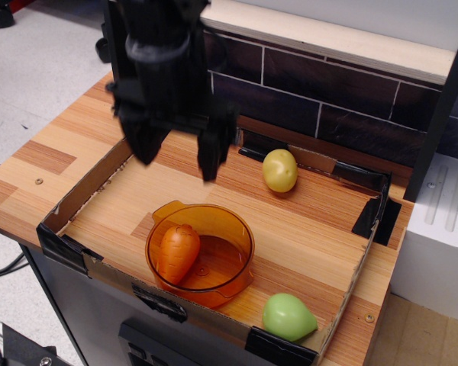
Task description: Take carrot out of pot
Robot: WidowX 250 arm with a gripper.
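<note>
The orange toy carrot [176, 251] lies inside the shallow translucent orange pot [233, 229], leaning against the pot's left wall. The pot stands near the front of a cardboard-walled wooden tray [91, 183]. My black gripper [177, 162] hangs open and empty above the tray's back left part, behind and above the pot. Its two fingers are spread apart and blurred by motion. It touches neither the carrot nor the pot.
A yellow-green round toy [279, 170] lies at the tray's back middle. A light green pear-like toy [288, 316] lies in the front right corner. A dark brick wall [328, 91] runs behind the tray. A white unit [443, 229] stands at the right.
</note>
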